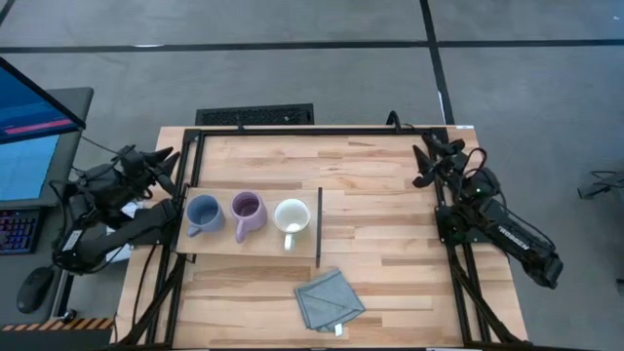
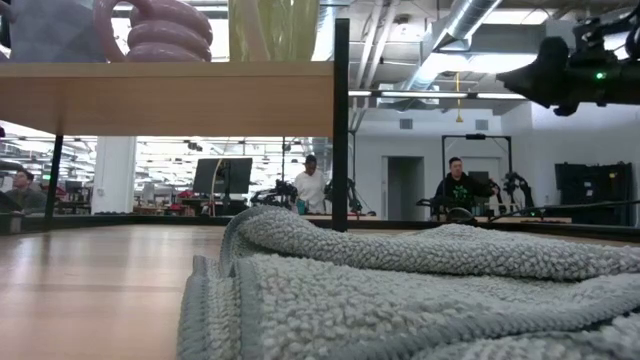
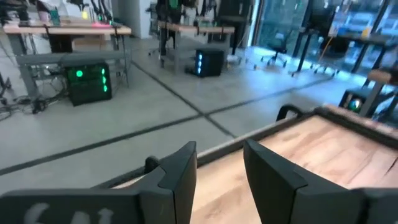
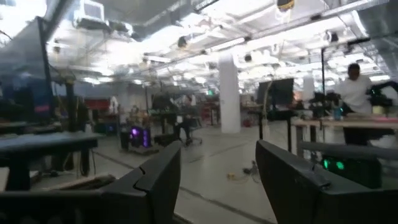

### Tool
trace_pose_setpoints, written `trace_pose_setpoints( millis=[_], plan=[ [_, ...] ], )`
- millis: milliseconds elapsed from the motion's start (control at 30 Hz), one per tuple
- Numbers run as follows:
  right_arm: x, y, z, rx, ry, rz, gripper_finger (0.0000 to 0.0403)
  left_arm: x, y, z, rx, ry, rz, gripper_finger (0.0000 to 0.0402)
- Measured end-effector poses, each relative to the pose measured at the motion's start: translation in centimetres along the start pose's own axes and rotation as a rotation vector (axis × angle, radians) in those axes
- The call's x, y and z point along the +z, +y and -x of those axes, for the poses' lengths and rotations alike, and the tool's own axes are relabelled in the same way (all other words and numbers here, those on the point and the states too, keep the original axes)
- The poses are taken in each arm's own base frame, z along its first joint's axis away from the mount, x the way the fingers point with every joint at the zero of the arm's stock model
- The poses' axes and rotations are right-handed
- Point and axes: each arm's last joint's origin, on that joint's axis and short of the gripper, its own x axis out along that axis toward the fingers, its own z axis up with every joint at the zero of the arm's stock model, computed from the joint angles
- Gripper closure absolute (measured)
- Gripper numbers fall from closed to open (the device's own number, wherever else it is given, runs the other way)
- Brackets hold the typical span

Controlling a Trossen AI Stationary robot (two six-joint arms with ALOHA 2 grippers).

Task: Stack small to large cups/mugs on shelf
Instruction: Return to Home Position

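Observation:
Three mugs stand upright in a row on the shelf (image 1: 219,246), a light wood board with a thin dark upright panel (image 1: 319,227) at its right end. From left to right they are blue-grey (image 1: 203,214), purple (image 1: 247,212) and white (image 1: 292,216). In the low view the shelf (image 2: 170,98) shows raised above the table, with the purple mug (image 2: 160,30) on top. My left gripper (image 3: 219,180) hangs open at the table's left edge (image 1: 168,159), apart from the mugs. My right gripper (image 4: 217,180) is open at the far right (image 1: 424,151), with nothing between its fingers.
A grey-blue cloth (image 1: 330,299) lies folded on the slatted tabletop (image 1: 390,195) near the front edge, below the shelf's right end; it fills the low view's foreground (image 2: 420,290). A monitor and keyboard stand off the table's left side. People stand in the room beyond.

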Motion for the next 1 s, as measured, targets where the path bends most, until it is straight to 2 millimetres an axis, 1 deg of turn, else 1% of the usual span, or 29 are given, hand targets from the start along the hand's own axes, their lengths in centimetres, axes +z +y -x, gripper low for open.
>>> trace_pose_setpoints(
  millis=[67, 133, 200, 267, 300, 400, 500, 667, 767, 933, 1000],
  plan=[
    [0.3, 0.0, 0.0, 0.009, -0.022, -0.002, 0.0173, 0.3, -0.1, -0.1, -0.007, -0.038, 0.017, 0.0278],
    [0.5, 0.0, 0.0, 0.011, -0.028, 0.003, 0.0173, 0.2, -0.4, -0.7, -0.025, -0.069, 0.004, 0.0278],
    [0.8, 0.1, 0.0, 0.021, -0.04, 0.004, 0.0173, -0.2, -0.8, -1.6, -0.072, -0.084, -0.025, 0.0278],
    [0.8, 0.1, 0.0, 0.029, -0.037, 0.004, 0.0173, -1.1, -1.1, -2.5, -0.092, -0.053, -0.049, 0.0278],
    [0.8, 0.1, 0.0, 0.03, -0.036, 0.003, 0.0173, -1.4, -1.1, -2.8, -0.083, -0.049, -0.037, 0.0278],
    [0.6, 0.1, 0.0, 0.035, -0.024, -0.008, 0.0173, -1.0, -1.0, -2.7, -0.02, -0.091, -0.02, 0.0278],
    [0.5, 0.2, 0.0, 0.04, -0.013, -0.01, 0.0173, -1.2, -0.8, -2.9, 0.054, -0.086, -0.005, 0.0278],
    [0.4, 0.2, 0.0, 0.044, 0.005, -0.008, 0.0173, -1.7, -1.0, -3.6, 0.042, -0.093, 0.004, 0.0278],
    [0.4, 0.2, 0.0, 0.044, 0.006, -0.007, 0.0173, -2.8, -1.0, -4.5, 0.122, -0.079, 0.003, 0.0278],
    [0.3, 0.2, 0.0, 0.044, 0.006, -0.008, 0.0173, -4.6, -0.7, -5.8, 0.338, -0.076, -0.021, 0.0278],
    [0.3, 0.2, 0.0, 0.044, 0.006, -0.014, 0.0173, -4.9, -0.6, -6.1, 0.413, -0.095, -0.019, 0.0278]
  ],
)
